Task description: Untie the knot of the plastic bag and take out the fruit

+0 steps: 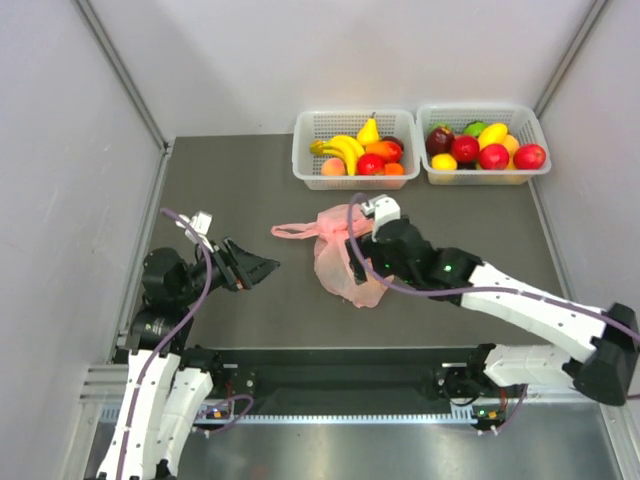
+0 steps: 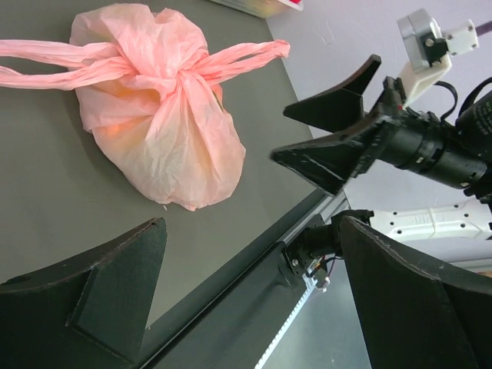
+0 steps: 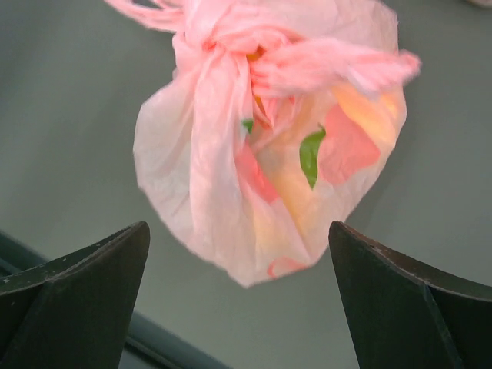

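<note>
The pink plastic bag (image 1: 338, 262) lies tied in the middle of the dark table. Its knot (image 2: 174, 74) is a bunched twist with handle loops (image 2: 46, 65) sticking out to both sides. Fruit (image 3: 310, 156) shows through the film as orange, peach and green patches. My right gripper (image 3: 238, 231) is open and hovers just above the bag's rounded end, touching nothing; it also shows in the left wrist view (image 2: 323, 134). My left gripper (image 1: 264, 268) is open and empty, left of the bag and apart from it, its fingers (image 2: 115, 284) aimed at the bag.
Two white baskets (image 1: 305, 165) (image 1: 535, 125) full of assorted fruit stand at the back of the table. Grey walls close in both sides. The table's metal front rail (image 2: 307, 231) runs close to the bag.
</note>
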Motion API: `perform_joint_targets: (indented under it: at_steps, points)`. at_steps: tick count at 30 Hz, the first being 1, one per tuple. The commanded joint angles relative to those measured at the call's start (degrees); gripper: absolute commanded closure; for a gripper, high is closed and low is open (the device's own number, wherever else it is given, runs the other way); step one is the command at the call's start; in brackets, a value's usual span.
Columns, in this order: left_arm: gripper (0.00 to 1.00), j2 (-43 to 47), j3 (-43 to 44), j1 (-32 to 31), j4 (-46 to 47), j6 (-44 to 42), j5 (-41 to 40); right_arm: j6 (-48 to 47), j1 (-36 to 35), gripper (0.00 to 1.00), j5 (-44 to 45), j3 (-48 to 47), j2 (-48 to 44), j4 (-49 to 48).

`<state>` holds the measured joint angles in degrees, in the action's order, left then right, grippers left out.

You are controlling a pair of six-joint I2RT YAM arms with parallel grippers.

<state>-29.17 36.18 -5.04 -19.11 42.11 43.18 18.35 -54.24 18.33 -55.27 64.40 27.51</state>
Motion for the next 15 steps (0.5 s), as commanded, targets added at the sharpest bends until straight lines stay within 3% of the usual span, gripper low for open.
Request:
perform_joint_targets:
  at_steps: [1, 9, 15]
  points:
    - [0.01, 1.0, -0.1, -0.1, 1.3, -0.1, -1.3, 0.5, -3.1, 0.00, 13.3, -6.9, 5.2, -6.8]
    - [0.01, -0.4, 1.7, -0.1, -5.8, -3.0, -13.5, 9.5, -3.6, 0.04, 12.6, -10.7, 18.8, -7.5]
    - [0.02, -7.4, 5.1, -0.1, -0.6, -2.4, -15.9, 15.2, -4.1, 0.11, 12.8, -7.7, 21.9, -8.0]
